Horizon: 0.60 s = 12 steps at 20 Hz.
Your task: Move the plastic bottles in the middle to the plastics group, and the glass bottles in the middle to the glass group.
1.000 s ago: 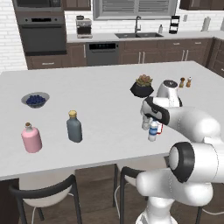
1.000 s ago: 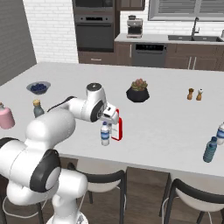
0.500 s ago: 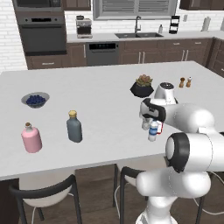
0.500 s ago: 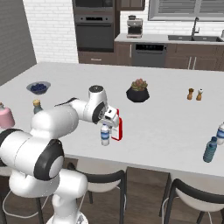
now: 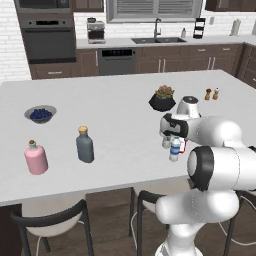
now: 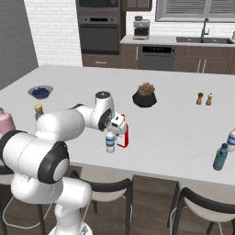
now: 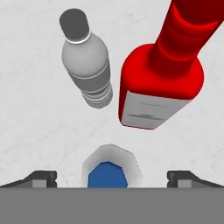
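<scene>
Hand view, gripper [image 7: 112,177] wide open, astride blue-labelled bottle [image 7: 107,173], seemingly not touching

Hand [image 7: 112,177] shifted slightly over blue-label bottle [image 5: 174,148] — arm elbow swung higher, nearer camera.

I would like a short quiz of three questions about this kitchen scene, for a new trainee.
1. True or false: the end effector is closed around the red bottle.
2. Which bottle sits right between the end effector's fingertips in the hand view? A) the grey bottle B) the blue-label bottle C) the pink bottle
3. Fill in: the bowl of blueberries stands on the ____.

Key: 1 false, it is open and holds nothing; 2 B; 3 counter.
</scene>
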Motion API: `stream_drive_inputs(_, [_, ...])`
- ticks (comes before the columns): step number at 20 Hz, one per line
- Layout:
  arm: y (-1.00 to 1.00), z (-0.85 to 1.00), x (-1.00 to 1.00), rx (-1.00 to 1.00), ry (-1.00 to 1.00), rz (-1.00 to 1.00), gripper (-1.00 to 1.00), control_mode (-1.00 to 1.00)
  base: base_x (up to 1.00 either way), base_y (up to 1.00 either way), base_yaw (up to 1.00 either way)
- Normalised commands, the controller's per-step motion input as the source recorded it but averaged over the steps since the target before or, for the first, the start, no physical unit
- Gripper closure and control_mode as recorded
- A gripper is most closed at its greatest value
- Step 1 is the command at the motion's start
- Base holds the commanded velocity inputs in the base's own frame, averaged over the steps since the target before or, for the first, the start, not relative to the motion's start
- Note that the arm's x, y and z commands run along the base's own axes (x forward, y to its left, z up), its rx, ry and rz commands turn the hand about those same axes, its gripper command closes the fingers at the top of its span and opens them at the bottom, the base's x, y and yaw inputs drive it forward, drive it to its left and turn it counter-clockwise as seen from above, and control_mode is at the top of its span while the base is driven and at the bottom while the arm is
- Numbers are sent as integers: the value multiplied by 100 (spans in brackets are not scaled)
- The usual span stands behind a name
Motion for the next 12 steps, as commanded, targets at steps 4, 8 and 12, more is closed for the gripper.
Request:
stream_drive_inputs(4, [-1, -8, 3, 0, 0, 0, -100, -100, 0, 0, 0])
stream_drive_inputs(8, [0, -11, 4, 0, 0, 0, -100, -100, 0, 0, 0])
stream_drive_inputs(12, [0, 0, 0, 0, 0, 0, -100, -100, 0, 0, 0])
